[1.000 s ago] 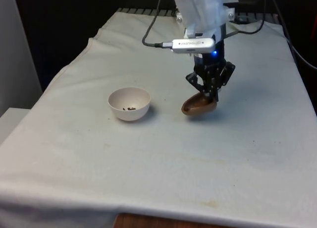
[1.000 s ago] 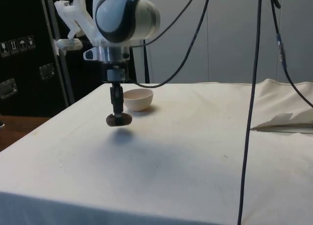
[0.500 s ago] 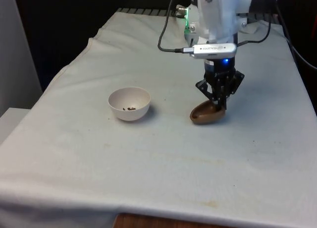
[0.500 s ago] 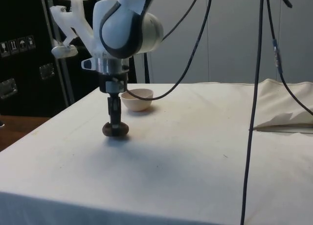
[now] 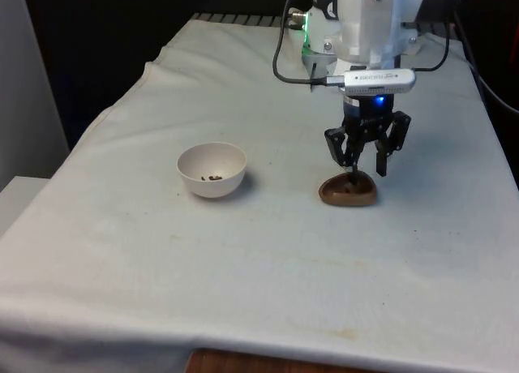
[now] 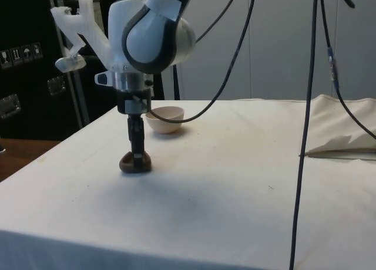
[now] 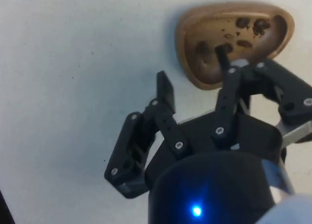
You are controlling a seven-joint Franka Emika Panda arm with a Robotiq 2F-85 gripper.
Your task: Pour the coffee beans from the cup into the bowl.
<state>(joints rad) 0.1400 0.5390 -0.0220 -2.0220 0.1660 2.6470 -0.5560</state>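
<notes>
The brown cup [image 5: 347,191] rests on the white cloth, to the front view's right of the white bowl [image 5: 212,169], a good hand's width away. A few coffee beans [image 5: 212,177] lie in the bowl, and some dark beans and stains show inside the cup [image 7: 246,31]. My gripper [image 5: 365,170] stands open directly over the cup. In the wrist view one finger reaches down into the cup's mouth, while the other finger [image 7: 165,87] hangs outside its rim over bare cloth. From the side, the gripper [image 6: 136,155] reaches down to the cup [image 6: 135,163], with the bowl [image 6: 165,118] behind.
Black cables [image 6: 305,129] hang down in the side view's foreground. A rumpled fold of cloth [image 6: 346,145] lies at that view's right. The table's edge [image 5: 97,122] runs along the front view's left.
The gripper carried the cup towards the front view's right and lowered it onto the cloth. The fingers, shut on the cup's rim before, have spread open.
</notes>
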